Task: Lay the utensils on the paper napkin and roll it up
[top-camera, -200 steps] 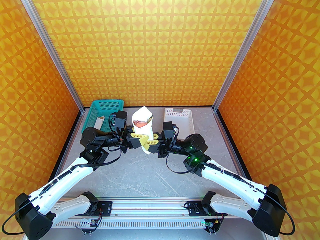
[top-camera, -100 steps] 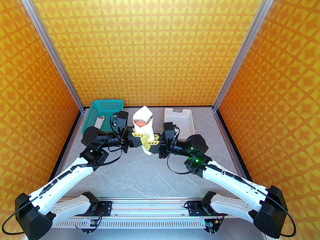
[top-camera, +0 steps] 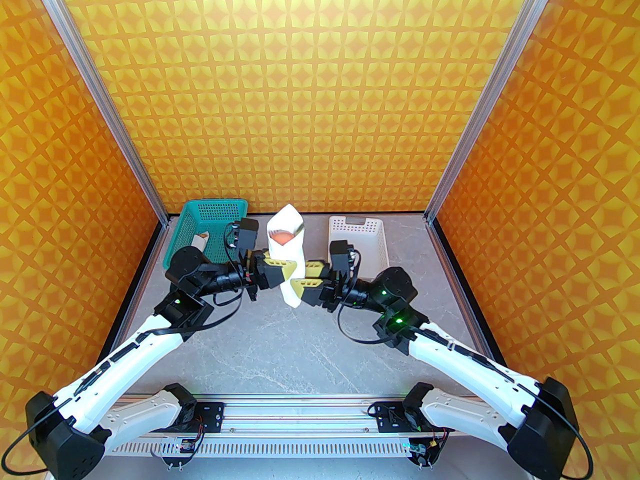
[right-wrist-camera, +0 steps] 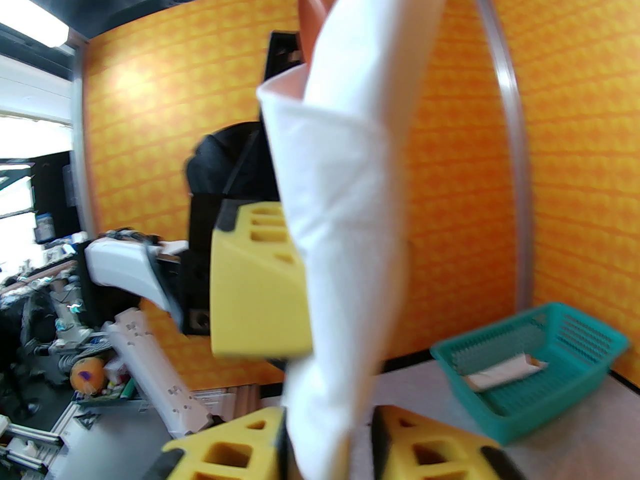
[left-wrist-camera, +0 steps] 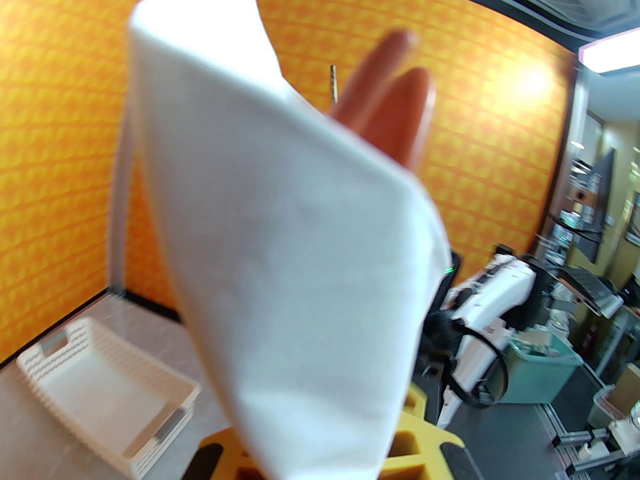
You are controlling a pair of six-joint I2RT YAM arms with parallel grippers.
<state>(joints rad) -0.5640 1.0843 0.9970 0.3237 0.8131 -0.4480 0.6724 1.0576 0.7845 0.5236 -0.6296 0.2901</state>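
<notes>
Since a second ago the right jaws have parted, and the bundle has risen a little and stands straighter. Those right jaws now straddle the lower end of the paper napkin [top-camera: 288,253] loosely, with a gap between the paper and one yellow finger [right-wrist-camera: 400,428] in the right wrist view. The left jaws are clenched on the napkin at mid-height, from its left side. The napkin is rolled into a white tube held upright in the air over the far middle of the table [top-camera: 280,348], between the green basket [top-camera: 215,204] and the white basket [top-camera: 383,243]. The utensils [top-camera: 282,238] sit inside it, their orange-red tips peeking from the open top. A white paper tube [right-wrist-camera: 500,370] with a tan tip lies in the green basket.
</notes>
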